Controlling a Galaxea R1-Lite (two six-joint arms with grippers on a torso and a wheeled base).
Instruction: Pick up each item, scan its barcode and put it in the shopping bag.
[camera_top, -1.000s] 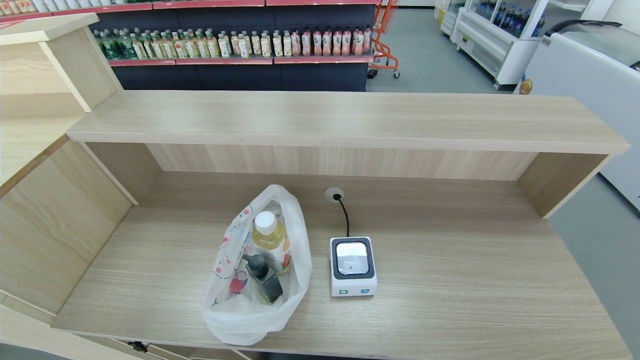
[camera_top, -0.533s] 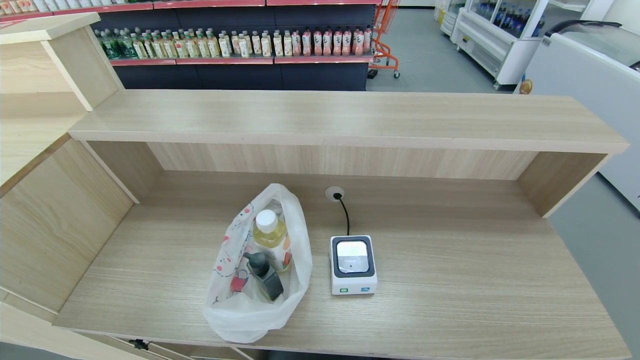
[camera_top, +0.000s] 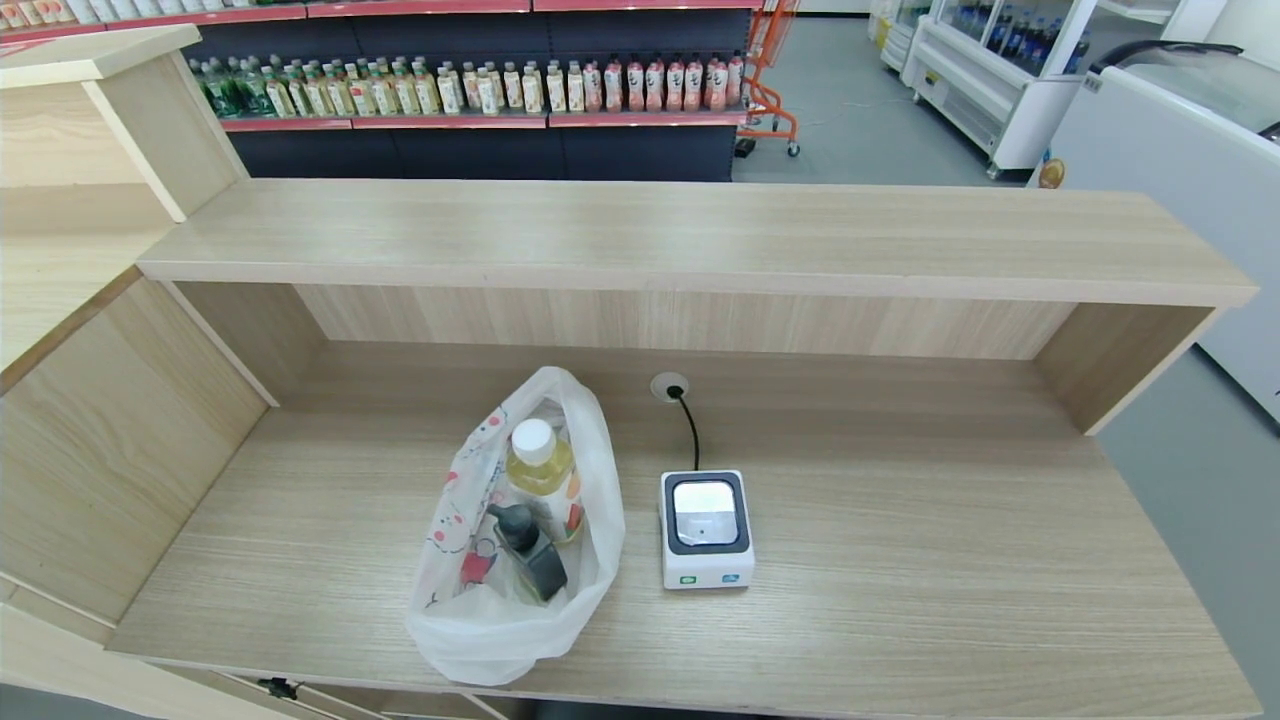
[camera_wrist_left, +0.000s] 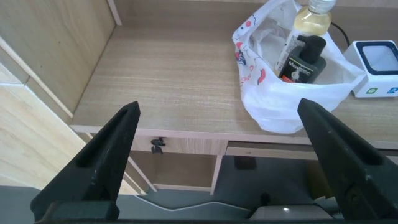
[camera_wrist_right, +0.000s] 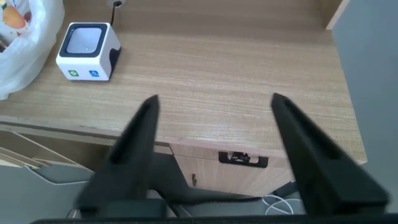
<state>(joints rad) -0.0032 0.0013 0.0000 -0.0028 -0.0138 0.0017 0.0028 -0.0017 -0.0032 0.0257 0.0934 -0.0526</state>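
Note:
A white plastic shopping bag with a red print stands open on the wooden counter, left of centre. Inside it stand a yellow drink bottle with a white cap and a dark pump bottle. The same bag and its bottles appear in the left wrist view. Just right of the bag sits the white barcode scanner, its glass facing up and its black cable running to a hole in the counter. My left gripper is open, held off the counter's front edge. My right gripper is open too, before the counter's front right part, with the scanner ahead.
A raised wooden ledge runs along the back of the counter, with side walls left and right. A drawer with a lock sits under the counter's front edge. Shelves of bottles and freezers stand in the shop behind.
The head view shifted slightly between one second ago and now. The bag, bottles and scanner have kept their places.

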